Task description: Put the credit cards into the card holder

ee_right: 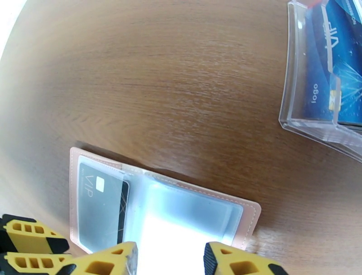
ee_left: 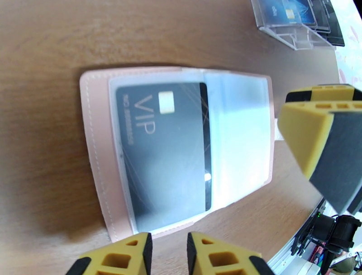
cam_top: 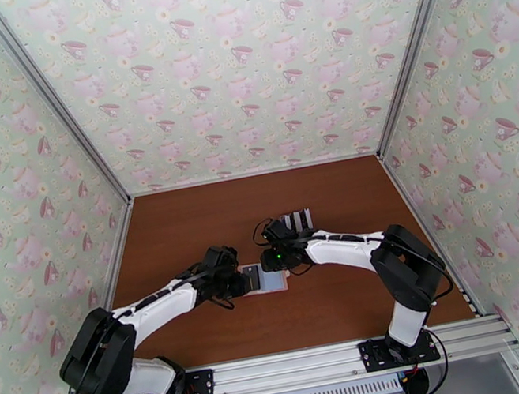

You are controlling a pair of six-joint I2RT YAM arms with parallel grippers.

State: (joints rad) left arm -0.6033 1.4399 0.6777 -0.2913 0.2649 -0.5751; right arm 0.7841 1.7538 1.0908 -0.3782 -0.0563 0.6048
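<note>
Since one card point(ee_left: 167, 154) sits pocketed in the wallet point(ee_left: 97, 149) and left pincer point(ee_left: 169, 246) and right pincer point(ee_right: 169, 258) gape empty, right should fetch from the rack point(ee_right: 294, 104), left pinning the wallet.

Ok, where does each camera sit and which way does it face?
Top external: above and behind, facing down at the table; left arm and right arm show whole.
Left wrist: on the left arm, facing down at the open card holder; left hand at the bottom edge.
Right wrist: on the right arm, facing down at the card holder; right hand at the bottom edge.
Shared: both wrist views show the card holder, its black VIP card and the clear rack.
</note>
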